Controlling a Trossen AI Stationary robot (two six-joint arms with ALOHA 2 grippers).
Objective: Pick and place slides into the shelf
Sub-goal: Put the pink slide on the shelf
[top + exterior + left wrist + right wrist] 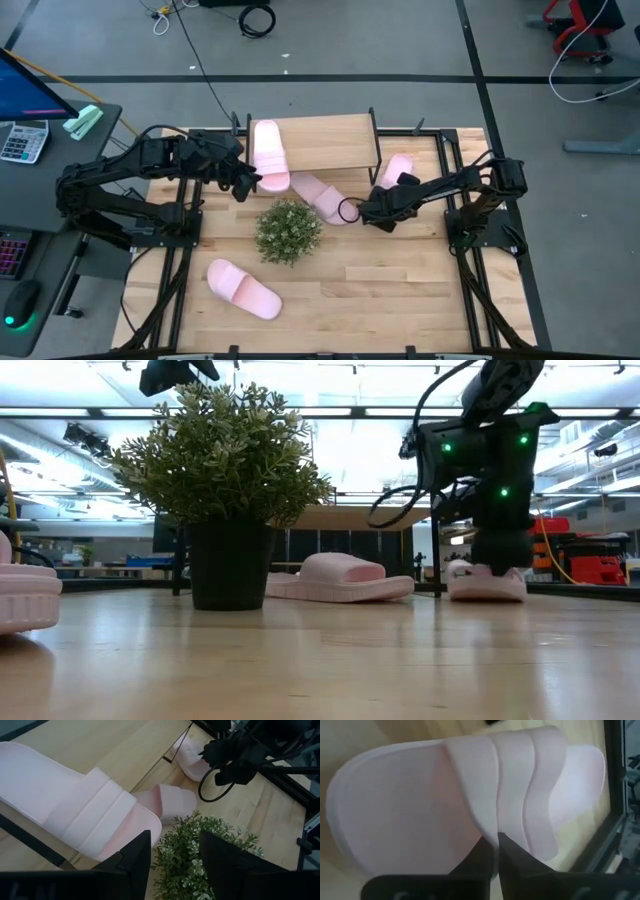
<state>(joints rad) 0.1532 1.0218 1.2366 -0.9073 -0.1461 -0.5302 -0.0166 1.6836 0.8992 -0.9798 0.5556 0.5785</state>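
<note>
Shelf (330, 140) wooden top board carried one pink foam slide (268, 150). Right end effector (372, 212) clenched on ribbed strap of slide (470, 795) beside shelf. Left end effector (175, 855) released, near top slide.

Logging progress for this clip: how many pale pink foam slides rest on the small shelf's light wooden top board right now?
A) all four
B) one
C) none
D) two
B: only one pale pink foam slide lies on the shelf's light wooden top board; the other three sit down on the large wooden tabletop.
</note>
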